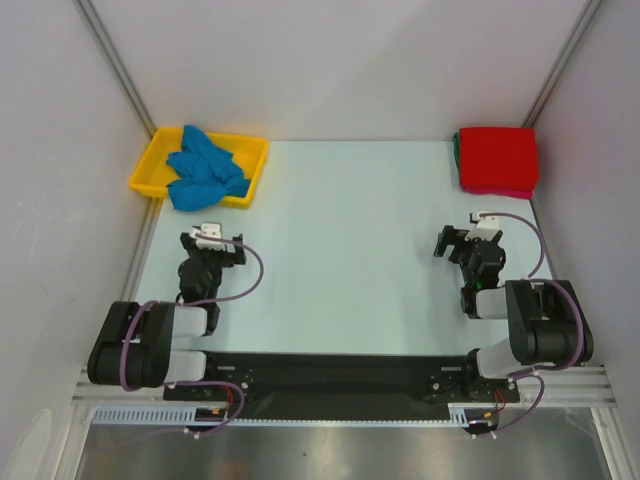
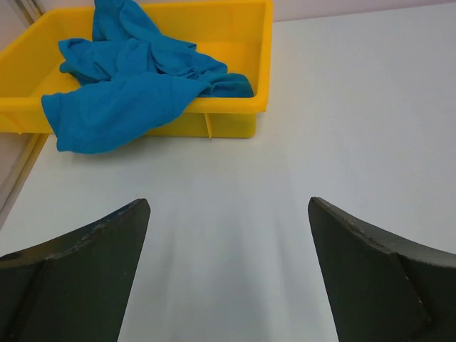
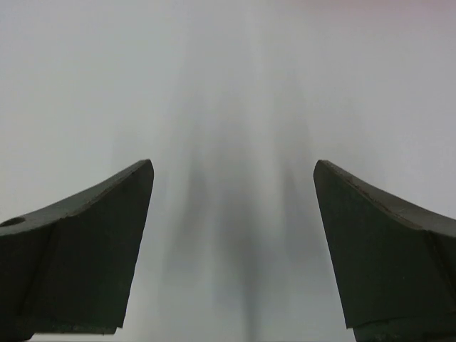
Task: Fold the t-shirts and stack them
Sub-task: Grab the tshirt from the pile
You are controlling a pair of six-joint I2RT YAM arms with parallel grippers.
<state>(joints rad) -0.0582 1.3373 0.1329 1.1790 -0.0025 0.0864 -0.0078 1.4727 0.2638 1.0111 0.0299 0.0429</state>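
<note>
My left gripper point(image 2: 228, 206) hangs low over the table point(image 1: 340, 240) with its jaws spread wide and nothing between them. My right gripper point(image 3: 234, 167) is just as wide and just as empty, with only bare table surface under it. Between my two grippers the table lies open right across to the far edge. White walls close in on the left, right and back.

Ahead of my left gripper, in the far left corner, sits one yellow tray point(image 1: 150, 165), hard by the left wall. One bright blue shirt point(image 1: 205, 170) lies crumpled in it, unfolded and bunched. One flap spills over the tray's near rim and hangs down towards the table.

Ahead of my right gripper, in the far right corner, is one folded pile close to the right wall. A red shirt point(image 1: 498, 158) lies on top, square and flat. A thin green edge point(image 1: 458, 150) shows at the pile's left side and a thin pink edge point(image 1: 495, 192) along its near side. Both grippers are well apart from the cloth.
</note>
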